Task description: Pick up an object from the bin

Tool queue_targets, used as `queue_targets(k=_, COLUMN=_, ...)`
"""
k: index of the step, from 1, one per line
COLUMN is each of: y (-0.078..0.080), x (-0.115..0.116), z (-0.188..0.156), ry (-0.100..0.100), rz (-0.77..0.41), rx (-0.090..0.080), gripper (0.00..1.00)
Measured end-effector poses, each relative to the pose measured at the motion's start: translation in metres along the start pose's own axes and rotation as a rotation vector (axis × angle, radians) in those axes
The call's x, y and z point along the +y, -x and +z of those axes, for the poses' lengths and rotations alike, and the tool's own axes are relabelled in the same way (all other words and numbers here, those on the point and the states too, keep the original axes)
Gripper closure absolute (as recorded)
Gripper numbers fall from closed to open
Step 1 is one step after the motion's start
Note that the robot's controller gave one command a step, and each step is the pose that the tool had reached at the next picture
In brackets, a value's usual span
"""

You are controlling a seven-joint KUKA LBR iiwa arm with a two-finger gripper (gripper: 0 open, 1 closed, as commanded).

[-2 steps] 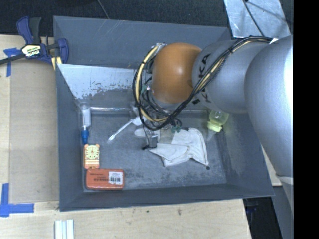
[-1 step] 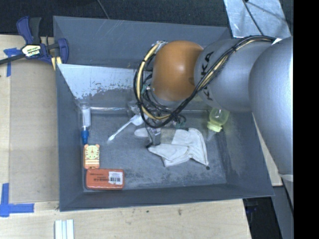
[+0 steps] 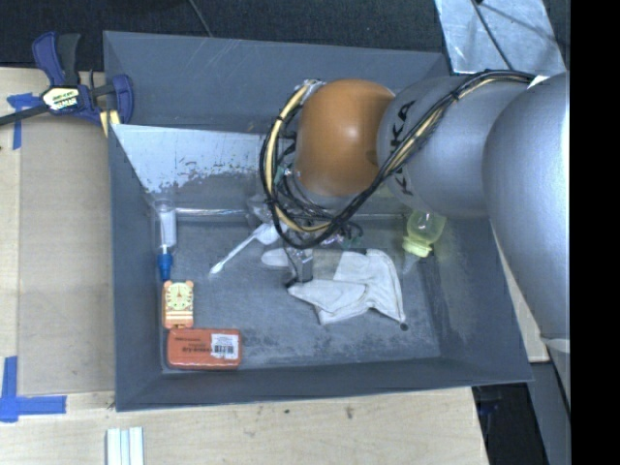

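I see gripper (image 3: 297, 271) low in middle of bin (image 3: 131, 289), under orange wrist cover (image 3: 339, 143). Its tip sits at left edge of crumpled white cloth (image 3: 356, 289), which lies right of centre on bin floor. Contact unclear. I cannot tell whether gripper is open or closed. White spoon (image 3: 235, 251) just left. Yellow-green bottle (image 3: 423, 231) further right. Orange packet (image 3: 201, 347) and small yellow toy (image 3: 178, 303) in near left corner.
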State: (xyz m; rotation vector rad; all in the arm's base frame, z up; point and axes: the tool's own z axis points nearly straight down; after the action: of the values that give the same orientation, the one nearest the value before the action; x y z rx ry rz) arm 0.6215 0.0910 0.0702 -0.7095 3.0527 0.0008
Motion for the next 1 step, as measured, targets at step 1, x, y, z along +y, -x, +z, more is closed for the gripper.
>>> queue_targets(k=1, y=-0.0097, x=-0.0014, z=-0.0012, ry=0.001, rz=-0.044, rx=0.003, gripper=0.0)
